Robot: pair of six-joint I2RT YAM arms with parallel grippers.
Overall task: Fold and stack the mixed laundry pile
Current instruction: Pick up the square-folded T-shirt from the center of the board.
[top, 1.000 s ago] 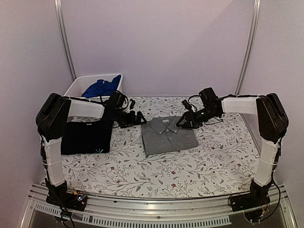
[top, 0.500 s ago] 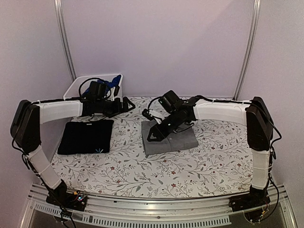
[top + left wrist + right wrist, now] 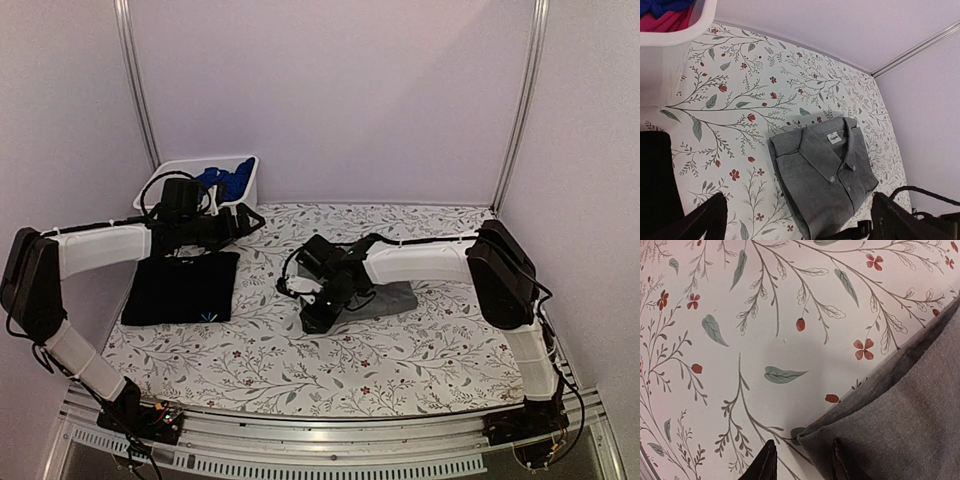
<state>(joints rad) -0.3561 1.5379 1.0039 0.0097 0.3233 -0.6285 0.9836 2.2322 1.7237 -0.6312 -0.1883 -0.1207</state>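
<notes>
1. From high at the near edge, we look down and forward over the whole desk (image 3: pixel 400 370).
2. Our left wrist view looks down from above on the grey shirt (image 3: pixel 825 180).
3. Our right wrist view sits very close to that shirt's corner; all three views share it.

Open tablecloth (image 3: pixel 262 300) between black T-shirt (image 3: pixel 182 288) and grey shirt (image 3: pixel 398 297); right arm (image 3: pixel 420 262) over shirt.

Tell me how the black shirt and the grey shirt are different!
The black T-shirt lies left on the table; the grey shirt lies in the middle. The grey shirt has a collar and buttons; the black T-shirt shows none. Both lie folded flat.
</notes>
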